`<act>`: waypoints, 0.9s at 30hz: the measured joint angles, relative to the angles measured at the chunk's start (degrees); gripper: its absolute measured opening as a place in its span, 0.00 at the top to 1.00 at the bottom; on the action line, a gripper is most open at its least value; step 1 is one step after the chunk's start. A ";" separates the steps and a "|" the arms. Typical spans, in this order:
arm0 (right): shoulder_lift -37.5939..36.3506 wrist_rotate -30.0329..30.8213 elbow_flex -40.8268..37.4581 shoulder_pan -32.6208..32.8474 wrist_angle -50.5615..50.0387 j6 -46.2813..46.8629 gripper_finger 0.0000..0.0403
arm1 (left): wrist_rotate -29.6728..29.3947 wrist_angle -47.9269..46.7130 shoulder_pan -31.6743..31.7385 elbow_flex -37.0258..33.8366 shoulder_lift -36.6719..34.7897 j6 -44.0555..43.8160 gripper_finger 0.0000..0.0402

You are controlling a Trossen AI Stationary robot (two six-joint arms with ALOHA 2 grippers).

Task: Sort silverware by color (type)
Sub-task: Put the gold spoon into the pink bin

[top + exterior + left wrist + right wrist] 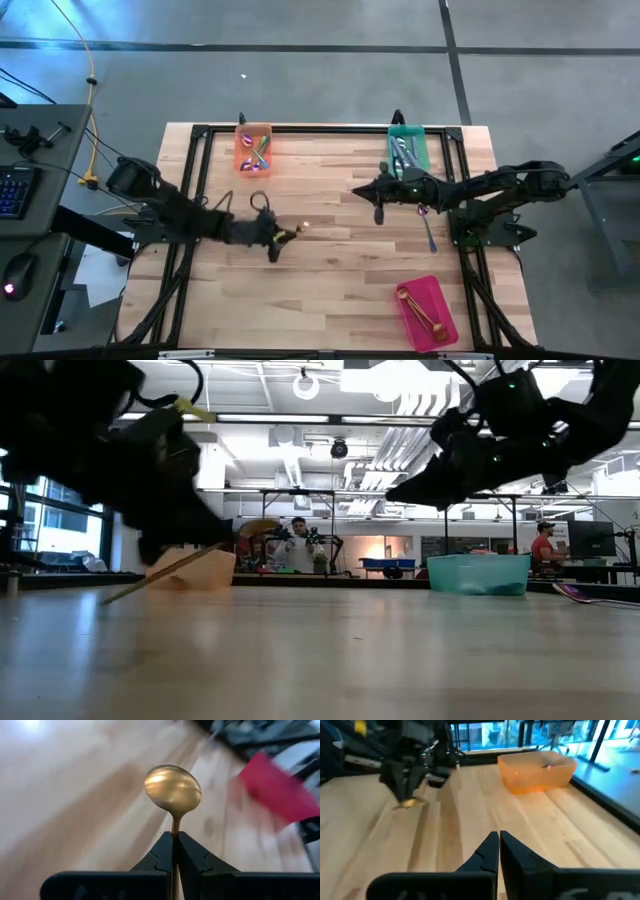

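At centre-left, the left gripper (278, 238) is pinching a gold spoon (172, 787), probably bound for the pink tray (425, 311) lower right, while the right gripper (377, 212) is hovering closed and empty.

Grey floor (330, 75), desk with keyboard (17, 190), bright ceiling lights (300, 418).

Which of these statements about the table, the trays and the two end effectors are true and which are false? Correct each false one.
1. The left end effector grips a gold spoon. True.
2. The right end effector holds a spoon. False: it is shut on nothing.
3. The pink tray holds gold spoons. True.
4. The orange tray is empty. False: iridescent spoons lie in it.
5. A spoon with a lavender handle lies on the bare table. True.
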 joint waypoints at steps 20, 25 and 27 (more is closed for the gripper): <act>26.79 5.40 22.15 11.94 12.81 18.03 0.65 | 28.36 36.75 24.00 -1.05 -0.04 26.80 1.00; 31.74 5.37 30.16 10.95 11.39 16.41 0.62 | 29.39 38.53 24.45 -1.03 -0.04 28.02 1.00; 33.10 5.27 32.59 10.41 10.49 15.79 0.62 | 29.40 38.44 24.43 -1.05 -0.04 28.79 1.00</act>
